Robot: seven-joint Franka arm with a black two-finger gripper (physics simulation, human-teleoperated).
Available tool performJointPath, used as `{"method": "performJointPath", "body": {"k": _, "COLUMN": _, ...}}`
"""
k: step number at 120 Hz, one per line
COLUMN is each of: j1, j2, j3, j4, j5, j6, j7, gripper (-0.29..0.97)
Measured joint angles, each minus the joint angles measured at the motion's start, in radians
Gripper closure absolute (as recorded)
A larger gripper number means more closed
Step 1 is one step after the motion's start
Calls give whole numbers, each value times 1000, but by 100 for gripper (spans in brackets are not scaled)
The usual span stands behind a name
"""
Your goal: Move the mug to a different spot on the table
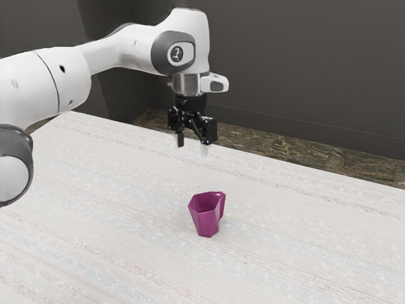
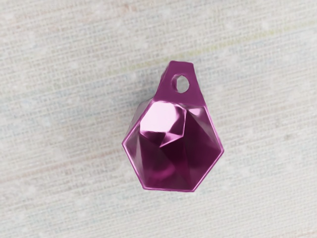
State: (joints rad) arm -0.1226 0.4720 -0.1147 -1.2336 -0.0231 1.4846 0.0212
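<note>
Our gripper hangs in the upper centre of the exterior view, pointing straight down. Its two fingers stand apart, well above the table. The far fingertip looks pale against the pale tabletop, so its outline is hard to follow. Behind the gripper the white arm runs off toward the exterior view's left, where the frame edge cuts it.

The mug stands upright on the table at the centre of that view, below the gripper and slightly toward the exterior view's right, well apart from the fingers. It is a purple, faceted cup, narrower at the foot than at the rim. From this side its handle is easy to make out — we see it standing out on the flank facing the exterior view's right.

The wrist view looks down into the mug from above and gives what the side camera does not: a six-sided rim, a glossy inside with a bright reflection, and the handle as a flat tab pierced by a round hole. The outer walls and foot are hidden beneath the rim. The woven-looking table lies all round it.

Beyond the table's far edge — upper right of the exterior view — we see mottled brown floor and a dark wall.
</note>
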Motion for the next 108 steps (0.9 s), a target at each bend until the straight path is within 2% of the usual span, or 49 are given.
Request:
{"method": "performJointPath", "body": {"k": 24, "j1": -116, "j2": 218, "j3": -1, "j4": 186, "j5": 22, "j6": 44, "j7": -47, "gripper": 2}}
{"method": "performJointPath", "body": {"k": 46, "j1": -131, "j2": 405, "j3": -13, "j4": 381, "j5": 38, "j6": 40, "j7": -98, "gripper": 2}}
{"method": "performJointPath", "body": {"k": 69, "j1": -132, "j2": 632, "j3": -8, "j4": 644, "j5": 74, "j6": -53, "j7": -140, "gripper": 2}}
{"method": "performJointPath", "body": {"k": 96, "j1": -129, "j2": 684, "j3": -9, "j4": 697, "j5": 119, "j6": -182, "j7": -197, "gripper": 4}}
{"method": "performJointPath", "body": {"k": 108, "j1": -130, "j2": 695, "j3": -10, "j4": 700, "j5": 142, "j6": -204, "j7": -210, "gripper": 9}}
